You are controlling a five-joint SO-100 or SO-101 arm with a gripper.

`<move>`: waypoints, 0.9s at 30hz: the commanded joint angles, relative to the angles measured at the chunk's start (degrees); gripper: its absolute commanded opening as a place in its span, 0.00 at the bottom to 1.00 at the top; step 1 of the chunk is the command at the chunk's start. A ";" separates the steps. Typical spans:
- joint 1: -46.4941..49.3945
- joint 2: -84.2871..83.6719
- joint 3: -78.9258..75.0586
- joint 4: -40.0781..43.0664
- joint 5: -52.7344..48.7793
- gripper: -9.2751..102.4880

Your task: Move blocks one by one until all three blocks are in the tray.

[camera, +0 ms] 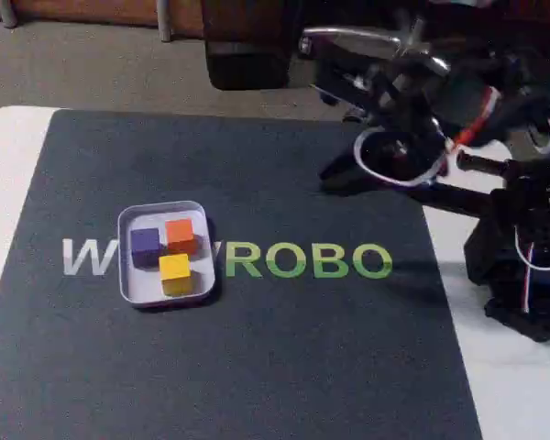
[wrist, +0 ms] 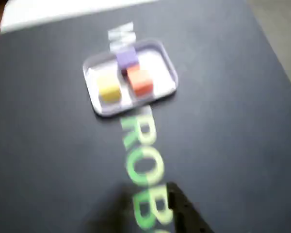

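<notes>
Since all three blocks are seen inside the tray [camera: 133, 280] in the fixed view, the task is judged to be complete and the step in hand is taken to be the arm's return to rest. The purple block [camera: 145, 244] and the orange block [camera: 181, 236] sit side by side at the tray's far end, with the yellow block [camera: 175, 272] just in front of them, close to both. The tray lies on the dark mat [camera: 257, 367], over the printed lettering [camera: 307, 261]. The robot arm [camera: 422, 128] is folded up at the right, well apart from the tray; the hand is slightly open, though it is hard to make out in dark clutter and blur, and whether it is closing cannot be told.

In the wrist view, which is blurred, the tray [wrist: 167, 65] is shown far off, with the purple block [wrist: 126, 58] above, the orange block [wrist: 140, 81] below it and the yellow block [wrist: 109, 89] to the left. A dark shape at the lower edge may be part of the hand. To do the retreat well, the arm is best kept high and away from the tray, so that nothing is nudged, and brought to rest over the white counter [camera: 9, 165] edge without sweeping across the mat.
</notes>
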 commanded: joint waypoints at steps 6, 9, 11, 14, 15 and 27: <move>-1.67 32.34 16.52 17.49 -6.33 0.01; -2.99 32.34 17.31 18.02 -6.24 0.01; -3.34 32.34 18.72 18.02 -6.59 0.01; -3.08 32.34 21.09 18.02 -7.82 0.01; -2.81 32.34 21.97 17.93 -8.09 0.01; -1.76 32.34 29.79 18.37 -11.25 0.01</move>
